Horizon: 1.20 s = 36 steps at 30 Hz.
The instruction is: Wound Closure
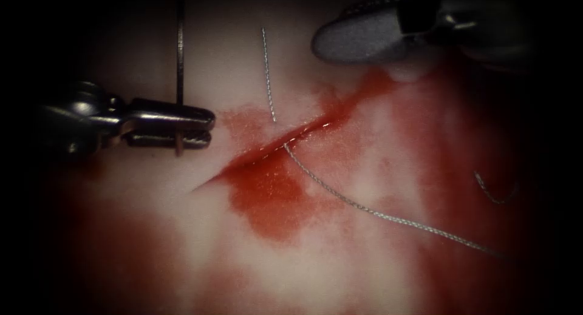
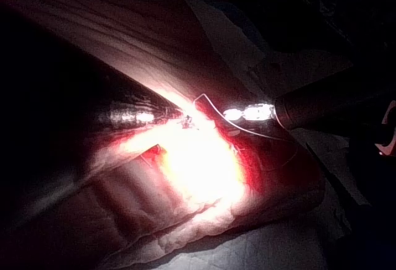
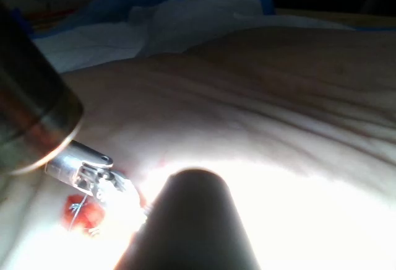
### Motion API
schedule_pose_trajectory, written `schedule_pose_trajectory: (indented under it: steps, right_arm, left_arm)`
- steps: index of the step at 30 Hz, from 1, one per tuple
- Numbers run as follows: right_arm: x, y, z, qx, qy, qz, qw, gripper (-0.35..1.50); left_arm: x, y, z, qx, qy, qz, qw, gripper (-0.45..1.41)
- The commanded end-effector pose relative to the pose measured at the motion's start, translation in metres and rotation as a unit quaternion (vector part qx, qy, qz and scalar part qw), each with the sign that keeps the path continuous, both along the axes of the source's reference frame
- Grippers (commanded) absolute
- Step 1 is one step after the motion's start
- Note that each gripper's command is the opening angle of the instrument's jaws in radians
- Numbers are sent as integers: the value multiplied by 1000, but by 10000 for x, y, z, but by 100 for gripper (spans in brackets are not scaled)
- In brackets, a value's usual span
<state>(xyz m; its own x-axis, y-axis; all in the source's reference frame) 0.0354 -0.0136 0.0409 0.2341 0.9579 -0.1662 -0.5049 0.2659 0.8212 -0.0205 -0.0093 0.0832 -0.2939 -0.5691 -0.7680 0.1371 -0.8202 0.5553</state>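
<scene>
The endoscope view gives the clearest look at the cut (image 1: pixel 285 142), a slanted line across the middle of the tissue (image 1: pixel 340 260), with red fluid (image 1: pixel 267 199) pooled on it and below it.

At the left of the frame the left claw (image 1: pixel 203 128) lies level, pointing right toward the cut. Its jaws are closed on the needle (image 1: pixel 180 54). They hold it close to its lower end, and a short tip shows under the jaws. The rest of the needle rises straight up to the upper edge, left of the cut and not in the tissue.

The thread (image 1: pixel 364 209) comes out at the cut and runs to the lower right. A short piece (image 1: pixel 268 72) lies above the cut, and another small piece (image 1: pixel 492 193) lies at the far right.

The right claw (image 1: pixel 325 45) is at the upper right, above the cut. It holds nothing, and I cannot tell if its jaws are open.

The left wrist view shows the tissue as a folded slab (image 2: pixel 185 233) on the counter, with a thin loop of thread (image 2: pixel 207 103) beside the bright tool. The right wrist view shows the tissue's pale, wrinkled surface (image 3: pixel 278 96) and blue drape (image 3: pixel 124 4) behind it.
</scene>
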Motion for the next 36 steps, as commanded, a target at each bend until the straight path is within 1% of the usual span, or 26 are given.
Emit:
schedule_pose_trajectory:
  steps: [1, 2, 3, 4, 5, 6, 8, 9, 10, 11, 12, 13, 14, 15, 16, 18, 20, 22, 29, 36]
  right_arm:
    - [17, 1, 11, 6, 10, -6, 1000, 14]
    - [20, -3, 20, 5, 14, -9, 1000, 16]
    - [23, -9, 37, 13, 28, 1, 1000, 5]
    - [23, -14, 52, 30, 42, 18, 999, 9]
    - [22, -16, 60, 29, 52, 21, 998, 10]
    - [19, -18, 72, 42, 65, 30, 997, 17]
    - [16, -20, 86, 31, 81, 18, 996, 89]
    - [15, -19, 88, 31, 84, 14, 996, 91]
    - [15, -19, 90, 30, 86, 11, 996, 101]
    - [15, -17, 91, 30, 91, 7, 995, 104]
    - [15, -16, 92, 29, 96, 6, 995, 109]
    - [16, -15, 92, 28, 106, 7, 994, 111]
    - [16, -16, 92, 22, 139, 10, 990, 104]
    - [16, -16, 92, 16, 176, 18, 984, 81]
    - [16, -15, 92, 10, 197, 27, 980, 81]
    - [17, -14, 92, -2, 215, 52, 975, 84]
    - [17, -12, 94, -22, 216, 106, 970, 88]
    - [16, -10, 95, -19, 209, 124, 970, 89]
    - [15, -6, 97, -13, 206, 133, 969, 93]
    - [16, -6, 99, 0, 206, 139, 969, 86]
  left_arm:
    - [-9, 8, 1, -24, -9, 10, 1000, -45]
    - [-11, 7, 3, -36, -14, 16, 999, -45]
    - [-15, 3, 7, -59, -22, 26, 998, -45]
    - [-19, 0, 11, -71, -25, 32, 997, -45]
    - [-21, -1, 13, -71, -27, 35, 997, -45]
    - [-24, -1, 14, -71, -29, 39, 996, -45]
    - [-26, -2, 15, -78, -42, 40, 995, -45]
    - [-27, -2, 15, -63, -51, 34, 996, -45]
    - [-27, -3, 15, -41, -56, 27, 997, -45]
    - [-28, -3, 15, -22, -63, 22, 997, -45]
    - [-30, -4, 15, -24, -72, 21, 997, -45]
    - [-30, -4, 14, -25, -79, 19, 996, -45]
    - [-33, -5, 15, -30, -96, 14, 995, -45]
    - [-35, -7, 16, -32, -104, 13, 994, -45]
    - [-36, -8, 18, -34, -108, 13, 993, -45]
    - [-38, -10, 19, -36, -110, 16, 993, -45]
    - [-42, -14, 20, -36, -112, 21, 993, -45]
    - [-45, -15, 18, -33, -116, 22, 992, -45]
    - [-48, -15, 14, -45, -118, 29, 992, -45]
    - [-51, -16, 11, -83, -118, 41, 989, -45]
